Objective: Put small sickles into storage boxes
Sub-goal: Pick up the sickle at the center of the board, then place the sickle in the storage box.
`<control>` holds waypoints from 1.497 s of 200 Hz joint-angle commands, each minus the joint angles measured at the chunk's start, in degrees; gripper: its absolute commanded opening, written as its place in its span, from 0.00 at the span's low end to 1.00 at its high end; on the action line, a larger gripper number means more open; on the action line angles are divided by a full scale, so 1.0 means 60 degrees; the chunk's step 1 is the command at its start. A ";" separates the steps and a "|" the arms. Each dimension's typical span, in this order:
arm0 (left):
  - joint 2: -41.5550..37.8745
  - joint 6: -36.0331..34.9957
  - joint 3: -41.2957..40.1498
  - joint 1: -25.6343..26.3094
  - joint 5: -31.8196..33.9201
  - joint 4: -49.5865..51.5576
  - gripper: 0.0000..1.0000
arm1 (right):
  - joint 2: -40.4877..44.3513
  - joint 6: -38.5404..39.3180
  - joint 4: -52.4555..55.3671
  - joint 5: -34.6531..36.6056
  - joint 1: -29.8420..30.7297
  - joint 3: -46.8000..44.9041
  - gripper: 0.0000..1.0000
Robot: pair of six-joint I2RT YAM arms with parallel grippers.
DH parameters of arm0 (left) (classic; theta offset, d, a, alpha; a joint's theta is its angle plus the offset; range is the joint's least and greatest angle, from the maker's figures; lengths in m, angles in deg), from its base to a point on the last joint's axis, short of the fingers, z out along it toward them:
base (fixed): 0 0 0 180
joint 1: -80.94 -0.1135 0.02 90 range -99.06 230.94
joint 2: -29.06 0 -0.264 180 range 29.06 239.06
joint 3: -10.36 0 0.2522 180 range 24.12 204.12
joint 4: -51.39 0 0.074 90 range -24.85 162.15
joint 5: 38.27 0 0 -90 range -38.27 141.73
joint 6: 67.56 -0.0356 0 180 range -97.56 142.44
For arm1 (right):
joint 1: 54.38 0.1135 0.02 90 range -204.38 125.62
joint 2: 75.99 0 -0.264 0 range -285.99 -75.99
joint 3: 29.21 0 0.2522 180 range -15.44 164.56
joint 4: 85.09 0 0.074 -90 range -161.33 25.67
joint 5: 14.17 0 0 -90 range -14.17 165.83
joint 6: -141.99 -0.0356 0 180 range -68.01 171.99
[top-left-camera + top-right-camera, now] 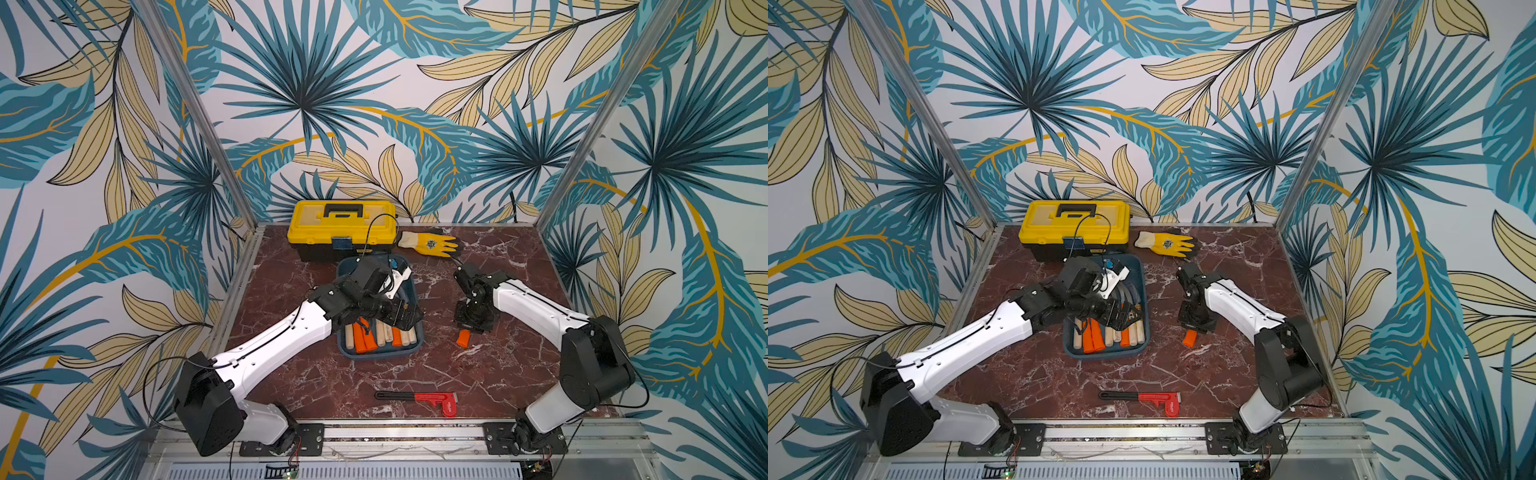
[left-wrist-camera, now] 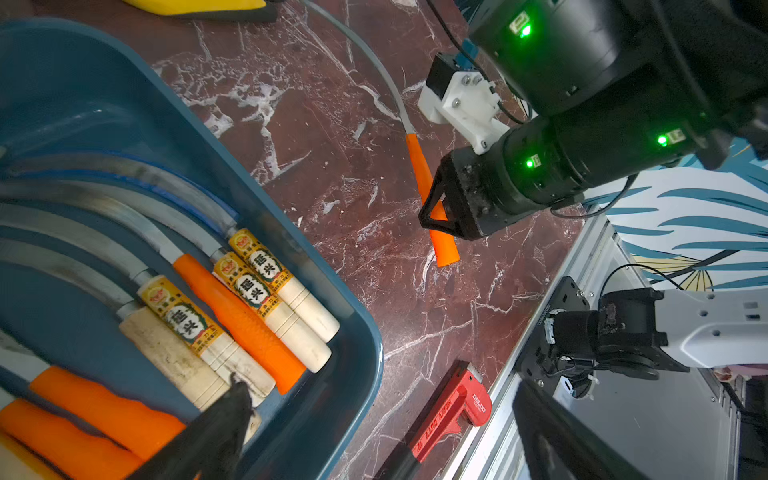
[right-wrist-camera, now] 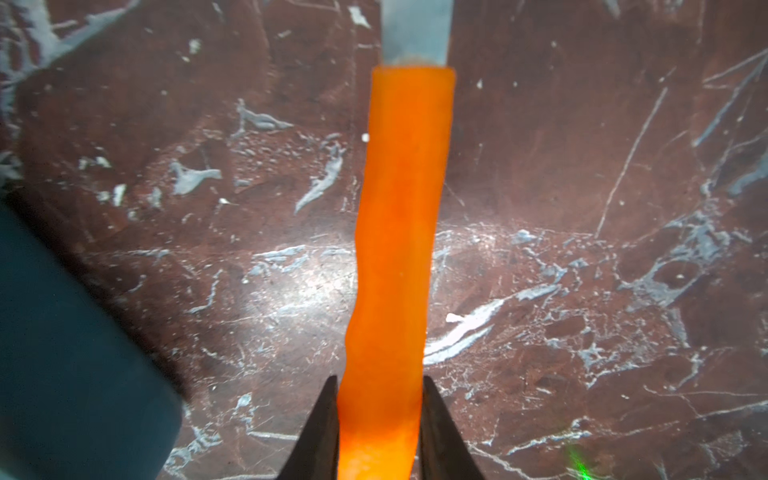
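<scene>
The storage box, a dark teal tray (image 1: 380,355) (image 1: 1106,353) (image 2: 357,332), sits mid-table with several small sickles (image 1: 382,332) (image 1: 1100,338) (image 2: 241,316) lying in it, wooden and orange handles toward the front. My left gripper (image 1: 405,316) (image 2: 378,382) hovers over the tray's right side, open, its fingers (image 2: 220,428) wide apart and empty. One more orange-handled sickle (image 1: 463,337) (image 1: 1189,338) (image 2: 419,162) (image 3: 399,228) lies on the marble right of the tray. My right gripper (image 1: 471,326) (image 2: 436,212) (image 3: 378,386) points down and is shut on its handle.
A yellow toolbox (image 1: 341,226) stands behind the tray, with a yellow glove (image 1: 432,243) to its right. A red pipe wrench (image 1: 432,401) (image 2: 453,411) lies near the front edge. An aluminium rail runs along the front, and the tray's corner (image 3: 62,353) is close beside the held handle.
</scene>
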 commanded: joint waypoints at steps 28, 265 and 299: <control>-0.0850 -0.0043 -0.0333 -0.0053 0.0614 0.0276 0.99 | -0.0019 0.0364 0.0876 0.0161 0.0497 0.1274 0.00; -0.5483 0.1288 -0.1845 -0.0514 0.2388 0.2962 0.99 | -0.5181 0.0017 0.1052 -0.1251 0.4419 0.7241 0.00; -0.5823 0.1407 -0.1975 -0.0513 0.2440 0.3240 1.00 | -0.5745 -0.0077 0.0621 -0.1537 0.4478 0.7259 0.00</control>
